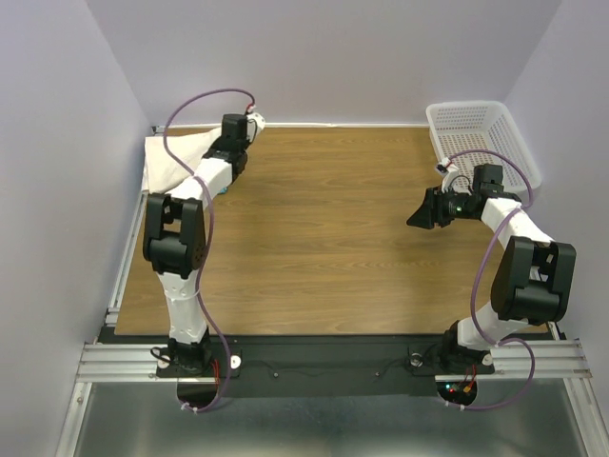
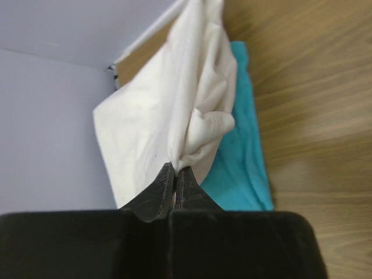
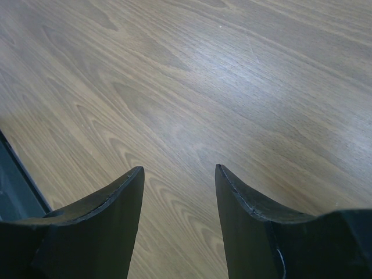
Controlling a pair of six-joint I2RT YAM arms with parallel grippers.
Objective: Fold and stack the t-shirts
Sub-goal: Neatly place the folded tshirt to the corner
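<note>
The cream t-shirt (image 1: 176,157) lies folded at the table's far left corner, partly under my left arm. In the left wrist view my left gripper (image 2: 176,168) is shut on a bunched fold of the cream t-shirt (image 2: 151,116), lifting it. The turquoise t-shirt (image 2: 241,163) lies under and beside the cream one; in the top view only a sliver of it (image 1: 225,188) shows by the arm. My right gripper (image 1: 419,218) is open and empty above bare wood at the right; its fingers (image 3: 232,197) frame only table.
A white perforated basket (image 1: 481,133) stands at the back right corner, just behind my right arm. The wooden table (image 1: 324,238) ends at a metal rail on the left and a black strip at the near edge.
</note>
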